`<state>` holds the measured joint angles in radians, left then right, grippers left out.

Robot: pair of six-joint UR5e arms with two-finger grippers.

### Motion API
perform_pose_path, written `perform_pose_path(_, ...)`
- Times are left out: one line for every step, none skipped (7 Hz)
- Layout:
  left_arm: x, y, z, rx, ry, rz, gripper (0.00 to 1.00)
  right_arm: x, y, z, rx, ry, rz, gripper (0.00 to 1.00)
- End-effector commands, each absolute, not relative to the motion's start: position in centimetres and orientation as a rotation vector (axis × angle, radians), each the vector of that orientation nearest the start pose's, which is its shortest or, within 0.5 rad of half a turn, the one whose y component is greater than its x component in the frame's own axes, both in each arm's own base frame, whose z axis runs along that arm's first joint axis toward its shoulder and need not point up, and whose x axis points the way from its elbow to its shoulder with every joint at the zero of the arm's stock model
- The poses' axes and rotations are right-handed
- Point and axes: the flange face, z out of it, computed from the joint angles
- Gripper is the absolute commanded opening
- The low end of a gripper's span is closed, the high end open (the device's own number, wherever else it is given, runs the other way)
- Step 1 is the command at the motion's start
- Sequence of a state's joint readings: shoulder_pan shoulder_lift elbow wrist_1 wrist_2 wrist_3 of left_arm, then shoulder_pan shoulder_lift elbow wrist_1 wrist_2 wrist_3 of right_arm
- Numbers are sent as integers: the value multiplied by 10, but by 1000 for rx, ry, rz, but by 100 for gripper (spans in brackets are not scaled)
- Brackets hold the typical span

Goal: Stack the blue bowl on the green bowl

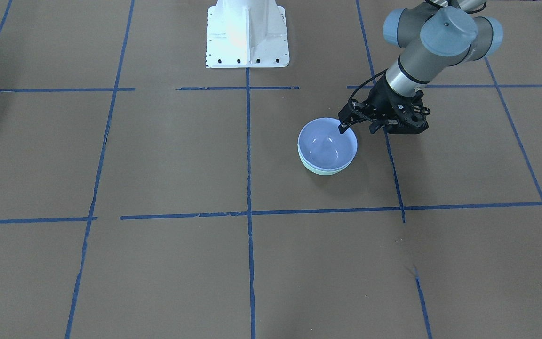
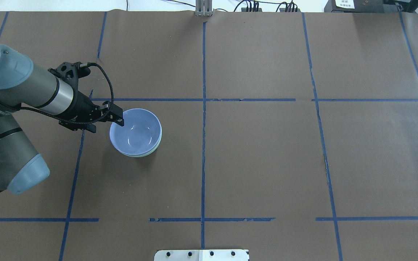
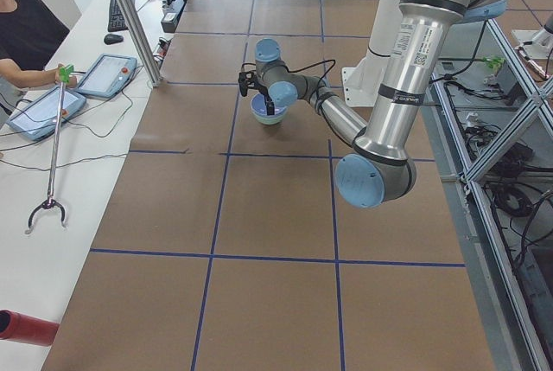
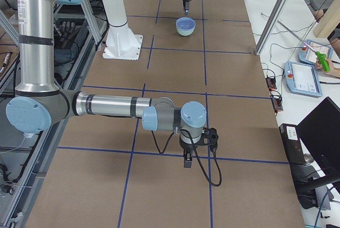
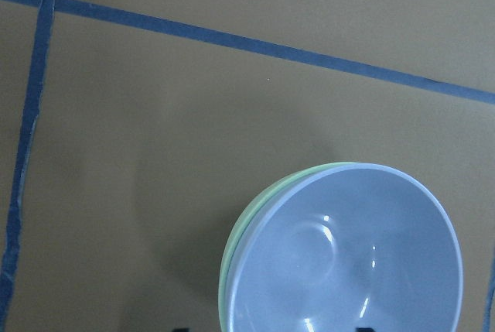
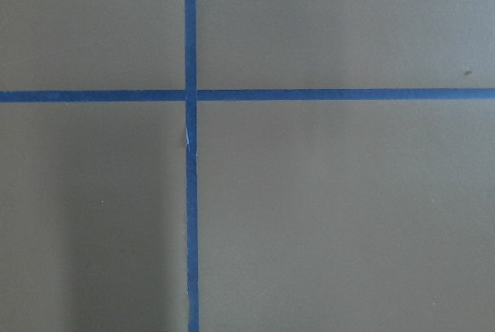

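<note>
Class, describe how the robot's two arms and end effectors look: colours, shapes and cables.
The left arm and right arm match: silver-grey tubular links with rounded pale-blue joint caps. The left end effector and right end effector are black and two-fingered, each with a looping black cable.

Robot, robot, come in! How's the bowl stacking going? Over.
Left hand open, over blue bowl rim, holding nothing. Right hand far off, open or shut unclear. Blue bowl nested in green bowl. Nothing in the way.
</note>
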<state>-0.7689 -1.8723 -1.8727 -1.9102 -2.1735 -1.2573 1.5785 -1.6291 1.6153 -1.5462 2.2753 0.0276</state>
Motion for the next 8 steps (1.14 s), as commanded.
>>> perform_pose_path(299,-490,310,152,1056,-72,100,72,-467,667,2,-704,31,100)
perform_pose_path(237,-505,323,249,1018,-67,100,72,-467,667,2,-704,31,100)
perform_pose_path(186,-503,344,331,953,-1,100,72,-467,667,3,-704,31,100)
perform_pose_path(147,-505,373,384,886,87,100,72,-467,667,2,-704,31,100)
perform_pose_path(93,-508,396,400,869,145,100,72,-467,667,3,-704,30,100)
perform_pose_path(48,-507,416,407,814,178,100,72,-467,667,3,-704,30,100)
perform_pose_path(11,-508,437,361,764,169,100,72,-467,667,3,-706,30,100)
perform_pose_path(-17,-512,475,265,741,106,100,72,-467,667,3,-704,30,100)
